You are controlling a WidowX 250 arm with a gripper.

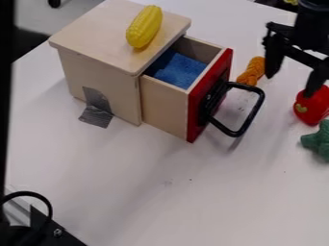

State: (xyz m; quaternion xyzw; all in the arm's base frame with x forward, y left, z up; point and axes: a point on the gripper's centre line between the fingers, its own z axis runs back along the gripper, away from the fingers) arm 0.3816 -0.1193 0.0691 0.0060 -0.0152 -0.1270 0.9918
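My gripper (290, 83) hangs at the upper right, open, one finger near the orange twisted object (253, 71) and the other over or against a red toy (312, 107); contact cannot be told. A wooden box (103, 53) stands at the upper left with its drawer (164, 104) pulled out. The drawer has a red front (200, 111) and a black loop handle (246, 120). Blue material (177, 69) lies inside it. On top of the box rests a yellow toy corn cob (144, 26).
A green toy (318, 140) sits at the right edge, just below the red one. Grey tape (96, 116) joins the box to the white table (173, 202). Black hardware with a curved cable (46, 202) occupies the lower left corner.
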